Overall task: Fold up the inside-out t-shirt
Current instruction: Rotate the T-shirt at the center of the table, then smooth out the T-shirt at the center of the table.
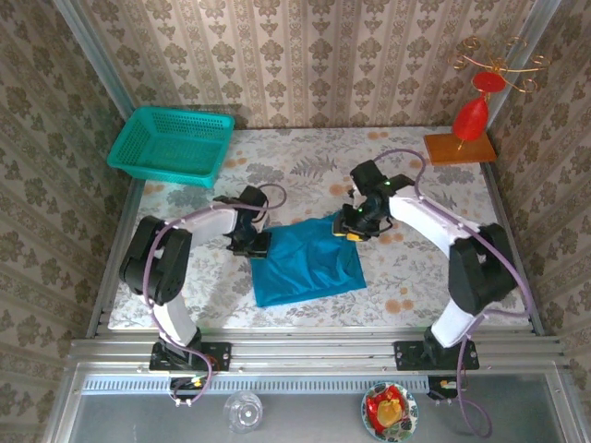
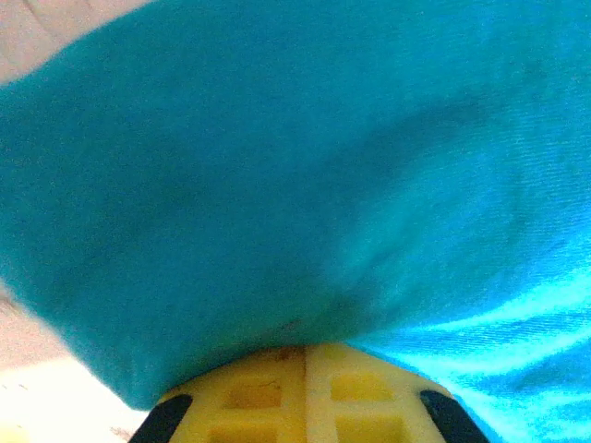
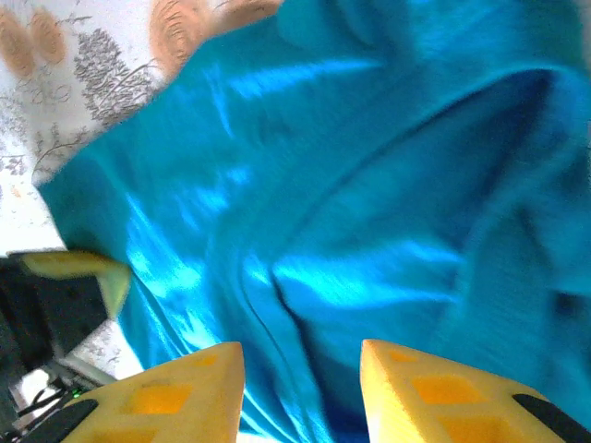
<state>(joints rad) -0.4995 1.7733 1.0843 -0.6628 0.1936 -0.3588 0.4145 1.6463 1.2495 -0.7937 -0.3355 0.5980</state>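
Observation:
The inside-out t-shirt is a bright blue, partly folded patch in the middle of the table. My left gripper sits at its far left corner. In the left wrist view its yellow fingers are pressed together, and blue cloth bunches out from their tips. My right gripper hovers at the shirt's far right corner. Its two yellow fingertips stand apart over rumpled blue fabric, with nothing pinched between them.
A teal mesh basket stands at the far left corner. A red ornament on an orange base stands at the far right. A glass and a plate of food sit below the near rail.

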